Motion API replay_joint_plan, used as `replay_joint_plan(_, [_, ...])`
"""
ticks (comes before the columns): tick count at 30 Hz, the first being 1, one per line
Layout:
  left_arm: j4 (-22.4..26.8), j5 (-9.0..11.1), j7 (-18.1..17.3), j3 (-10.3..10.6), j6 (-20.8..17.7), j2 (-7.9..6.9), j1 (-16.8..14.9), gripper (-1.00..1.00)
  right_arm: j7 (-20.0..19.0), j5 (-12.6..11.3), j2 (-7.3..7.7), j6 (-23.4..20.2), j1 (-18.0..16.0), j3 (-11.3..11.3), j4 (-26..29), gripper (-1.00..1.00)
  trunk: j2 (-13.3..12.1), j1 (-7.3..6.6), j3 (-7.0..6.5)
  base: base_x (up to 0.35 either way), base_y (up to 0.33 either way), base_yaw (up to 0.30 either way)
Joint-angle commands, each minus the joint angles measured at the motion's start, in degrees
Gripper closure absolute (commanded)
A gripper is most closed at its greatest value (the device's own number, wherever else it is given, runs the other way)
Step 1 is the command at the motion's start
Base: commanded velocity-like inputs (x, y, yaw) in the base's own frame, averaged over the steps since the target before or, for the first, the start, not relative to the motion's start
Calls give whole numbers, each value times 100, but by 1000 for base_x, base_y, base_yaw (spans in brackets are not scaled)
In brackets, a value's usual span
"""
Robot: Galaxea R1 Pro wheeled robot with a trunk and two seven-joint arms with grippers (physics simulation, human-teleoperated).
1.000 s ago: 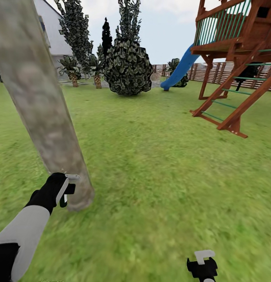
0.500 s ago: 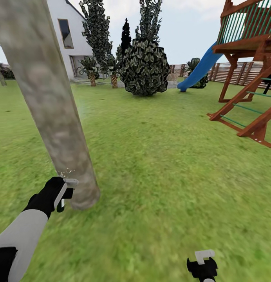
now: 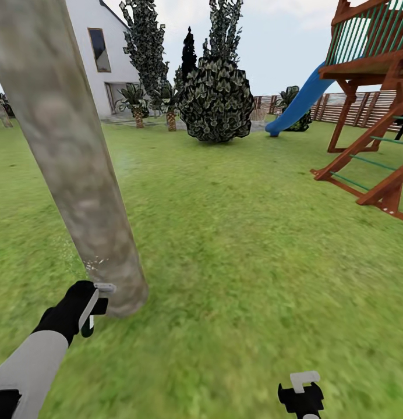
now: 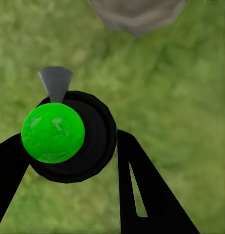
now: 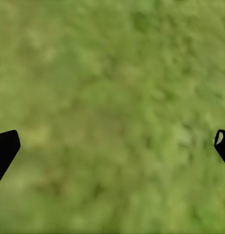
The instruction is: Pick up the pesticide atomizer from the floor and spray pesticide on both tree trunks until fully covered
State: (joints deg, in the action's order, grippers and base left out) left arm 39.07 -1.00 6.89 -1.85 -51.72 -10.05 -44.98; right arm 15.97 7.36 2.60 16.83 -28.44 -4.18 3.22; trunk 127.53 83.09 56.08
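A thick pale mottled tree trunk [image 3: 79, 163] leans across the left of the head view, and its base [image 4: 136, 14] also appears in the left wrist view. My left gripper [image 3: 91, 305] is shut on the pesticide atomizer [image 4: 68, 141], a round black bottle whose top looks bright green here. Its grey nozzle [image 3: 105, 287] points at the foot of the trunk, with a clear gap between them. A few whitish specks of pesticide [image 3: 95, 263] sit on the bark just above the nozzle. My right gripper [image 3: 303, 396] hangs low over the grass, open and empty, with its fingers [image 5: 5, 148] wide apart.
Green lawn [image 3: 236, 244] lies all around. A wooden playset [image 3: 370, 116] with a blue slide [image 3: 297, 102] stands at the right. A round dark bush [image 3: 216, 102], small palms, a white house [image 3: 102, 58] and a slat fence [image 3: 370, 110] are far back.
The head camera has panned, bringing more of the house into view. Whitish specks have appeared on the trunk by the nozzle. My left gripper with the atomizer sits a little lower.
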Motion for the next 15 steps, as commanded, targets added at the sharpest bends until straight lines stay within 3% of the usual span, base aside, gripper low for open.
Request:
replay_joint_plan(1, [-2, -15, 4, -9, -1, 2, -2, 100, 46, 37, -4, -4, -4, -39, -6, -100, 2, -1, 5, 0, 0, 122])
replay_joint_plan(4, [22, -9, 9, -27, 461, 15, -2, 100, 46, 37, -13, -4, -4, -39, -6, -100, 2, -1, 5, 0, 0, 244])
replay_joint_plan(8, [54, -6, -11, -19, 533, 10, -2, 100, 49, 37, -9, -4, -4, -39, -6, -100, 2, -1, 5, 0, 0, 233])
replay_joint_plan(11, [43, -4, -20, -10, 538, 5, -2, 100, 47, 37, -8, -4, -4, -39, -6, -100, 2, -1, 5, 0, -48, 30])
replay_joint_plan(15, [56, 10, -21, -23, 544, 51, -2, 100, 46, 37, -13, -4, -4, -39, -6, -100, 2, -1, 5, 0, -240, 3])
